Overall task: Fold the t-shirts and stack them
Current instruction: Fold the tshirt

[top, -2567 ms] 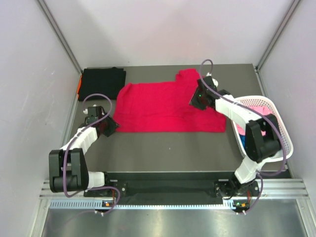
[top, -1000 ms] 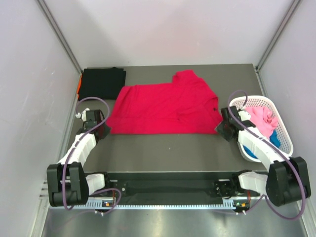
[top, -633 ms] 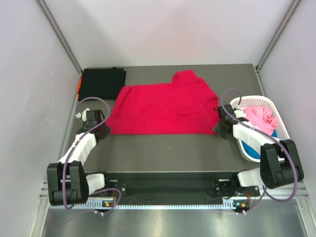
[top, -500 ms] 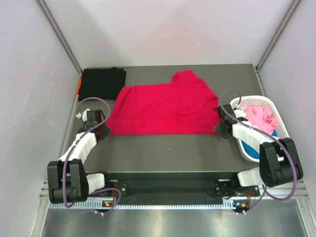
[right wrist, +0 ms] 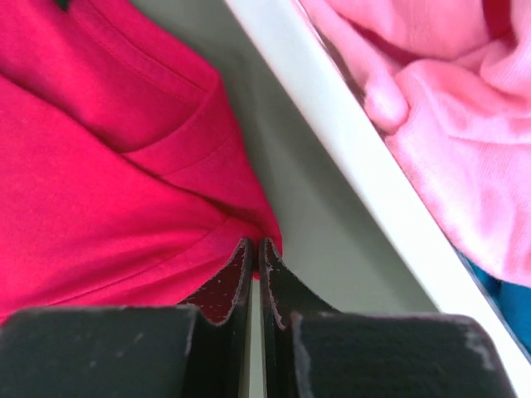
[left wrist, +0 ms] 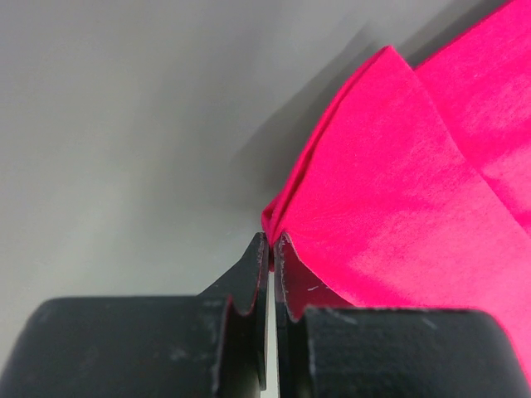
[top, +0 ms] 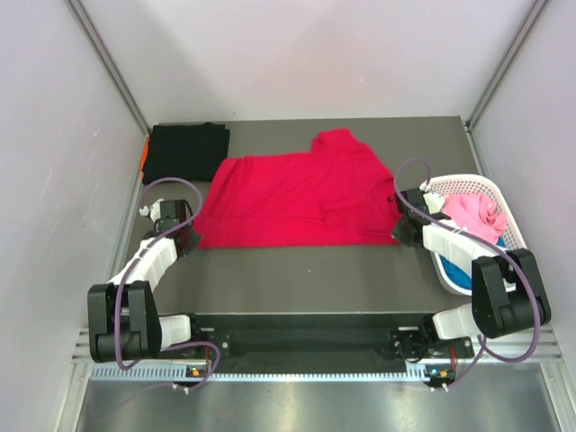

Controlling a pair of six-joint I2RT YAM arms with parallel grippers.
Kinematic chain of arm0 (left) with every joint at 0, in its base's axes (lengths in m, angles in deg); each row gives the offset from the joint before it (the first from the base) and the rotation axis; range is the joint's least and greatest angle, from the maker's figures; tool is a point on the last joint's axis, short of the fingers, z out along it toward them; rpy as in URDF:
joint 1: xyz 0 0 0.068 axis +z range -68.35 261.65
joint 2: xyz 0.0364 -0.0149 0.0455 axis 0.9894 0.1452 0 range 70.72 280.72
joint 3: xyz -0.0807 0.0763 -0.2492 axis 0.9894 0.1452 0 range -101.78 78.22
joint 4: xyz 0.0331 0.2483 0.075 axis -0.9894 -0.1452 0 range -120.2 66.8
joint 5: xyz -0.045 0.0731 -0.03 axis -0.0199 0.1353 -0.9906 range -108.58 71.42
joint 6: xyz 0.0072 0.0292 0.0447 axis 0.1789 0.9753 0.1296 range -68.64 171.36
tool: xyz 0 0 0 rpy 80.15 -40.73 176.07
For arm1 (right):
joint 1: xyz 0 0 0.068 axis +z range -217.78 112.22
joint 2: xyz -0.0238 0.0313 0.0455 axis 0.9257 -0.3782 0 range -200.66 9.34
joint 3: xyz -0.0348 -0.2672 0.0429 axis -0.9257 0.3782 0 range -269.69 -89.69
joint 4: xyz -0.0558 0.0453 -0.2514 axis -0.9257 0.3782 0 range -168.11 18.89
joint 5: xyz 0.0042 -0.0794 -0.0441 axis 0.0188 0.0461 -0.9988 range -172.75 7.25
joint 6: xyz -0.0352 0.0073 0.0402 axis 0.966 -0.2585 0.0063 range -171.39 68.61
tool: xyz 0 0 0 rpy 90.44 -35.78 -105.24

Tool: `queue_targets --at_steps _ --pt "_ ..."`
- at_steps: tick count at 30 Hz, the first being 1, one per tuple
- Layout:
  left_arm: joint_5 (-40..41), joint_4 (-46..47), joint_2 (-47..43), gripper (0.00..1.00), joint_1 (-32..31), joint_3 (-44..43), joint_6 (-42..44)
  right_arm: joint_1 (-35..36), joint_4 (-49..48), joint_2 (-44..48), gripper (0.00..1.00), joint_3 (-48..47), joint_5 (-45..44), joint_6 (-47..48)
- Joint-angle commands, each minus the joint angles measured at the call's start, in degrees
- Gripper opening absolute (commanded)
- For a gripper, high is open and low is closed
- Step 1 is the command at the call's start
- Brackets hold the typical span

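Note:
The bright red t-shirt (top: 297, 193) lies spread flat across the middle of the table, one sleeve pointing to the far side. My left gripper (top: 190, 238) is at its near left corner; in the left wrist view the jaws (left wrist: 270, 245) are shut on a pinch of the red cloth (left wrist: 415, 191). My right gripper (top: 399, 232) is at its near right corner, jaws (right wrist: 255, 245) shut on the red hem (right wrist: 99, 182). A folded black t-shirt (top: 187, 151) lies at the far left on top of an orange one (top: 144, 156).
The white lattice basket (top: 468, 181) stands at the right edge, close to my right gripper. It holds a pink t-shirt (top: 472, 214) and a blue one (top: 453, 273). Its rim (right wrist: 357, 157) and the pink cloth (right wrist: 448, 108) fill the right side of the right wrist view. Walls enclose three sides.
My right gripper went from the shirt's far sleeve to its near right corner, then edged in onto it. The shirt now lies flatter. My left gripper has moved a little to the left and shut on the shirt's corner.

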Motion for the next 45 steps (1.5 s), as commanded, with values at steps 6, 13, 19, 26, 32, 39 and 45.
queue_targets --at_steps 6,13,19,26,32,39,45 --pt "2.0 -1.31 0.5 0.0 0.45 -3.66 0.66 -0.49 4.79 4.55 0.0 -3.01 -3.81 8.26" --pt "-1.42 -2.81 -1.08 0.0 0.27 -1.74 -0.3 -0.58 15.51 6.92 0.0 -3.89 -3.37 10.99" --pt "-2.48 -4.3 -0.47 0.0 0.27 1.17 -1.62 -0.58 19.48 12.98 0.0 -2.23 -1.09 9.5" --pt "-1.51 -9.13 -1.25 0.0 0.27 1.17 -4.26 -1.54 21.5 16.24 0.0 2.43 2.34 3.18" --pt "-0.02 -11.25 -3.19 0.0 0.27 2.31 -4.08 -1.54 21.94 22.56 0.0 5.15 6.56 -3.51" --pt "2.18 -11.43 -6.17 0.0 0.27 4.77 -5.48 -1.63 23.7 26.0 0.0 7.44 0.32 -4.48" --pt "-1.15 -14.49 -5.3 0.14 0.1 1.97 -5.22 -1.72 25.19 24.6 0.21 5.87 3.65 -5.18"
